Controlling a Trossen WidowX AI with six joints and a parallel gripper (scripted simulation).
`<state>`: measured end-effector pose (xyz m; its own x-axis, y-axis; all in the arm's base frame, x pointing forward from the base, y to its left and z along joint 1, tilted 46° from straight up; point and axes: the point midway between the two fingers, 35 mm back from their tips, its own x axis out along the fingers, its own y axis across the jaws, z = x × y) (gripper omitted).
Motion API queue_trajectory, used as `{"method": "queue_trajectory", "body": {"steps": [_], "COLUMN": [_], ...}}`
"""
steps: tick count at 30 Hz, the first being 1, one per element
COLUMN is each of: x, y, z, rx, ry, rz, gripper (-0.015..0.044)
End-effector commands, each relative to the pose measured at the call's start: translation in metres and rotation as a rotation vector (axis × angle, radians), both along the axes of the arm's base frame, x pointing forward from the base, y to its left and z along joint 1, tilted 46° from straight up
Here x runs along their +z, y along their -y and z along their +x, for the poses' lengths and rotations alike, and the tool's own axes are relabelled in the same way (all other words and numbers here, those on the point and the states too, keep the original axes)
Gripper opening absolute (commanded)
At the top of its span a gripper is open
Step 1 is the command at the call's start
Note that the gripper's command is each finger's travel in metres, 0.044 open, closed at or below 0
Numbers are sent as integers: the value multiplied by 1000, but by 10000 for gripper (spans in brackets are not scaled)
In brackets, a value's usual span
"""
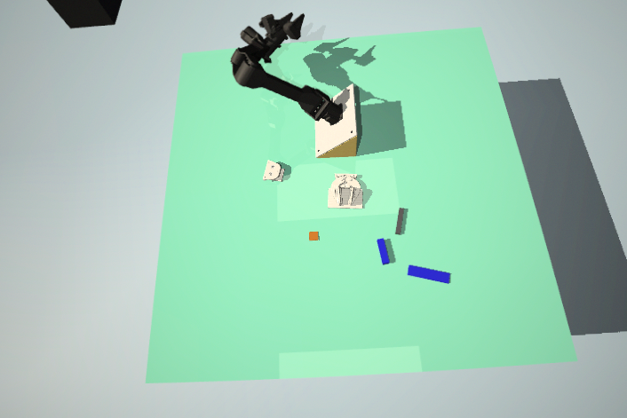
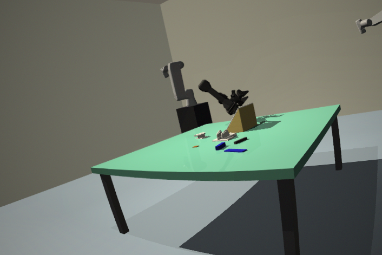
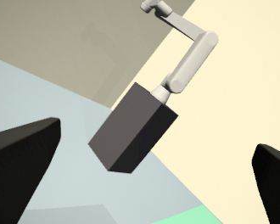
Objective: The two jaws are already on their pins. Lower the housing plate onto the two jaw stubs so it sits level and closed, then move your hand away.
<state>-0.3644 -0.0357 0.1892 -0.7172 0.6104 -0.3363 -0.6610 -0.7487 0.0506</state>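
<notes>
The white housing plate, with small dark holes, lies left of the jaw assembly in the top and exterior views. It appears raised on a pale piece. The pale assembly's base rests on the table, with two upright jaws side by side on it and nothing covering them. Their pins and stubs are too small to make out. My gripper is open and empty, high above the far part of the table, well away from plate and jaws, pointing away from them.
The wedge-shaped arm mount stands behind the jaws. An orange square, a short blue block, a longer blue bar and a dark bar lie on the near side.
</notes>
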Motion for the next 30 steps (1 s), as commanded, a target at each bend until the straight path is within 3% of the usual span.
{"method": "queue_trajectory", "body": {"steps": [1,30], "x": [6,37], "y": [16,139], "z": [2,56], "rx": [67,613], "ry": [22,175], "rz": [20,250], "gripper": [440,440]}}
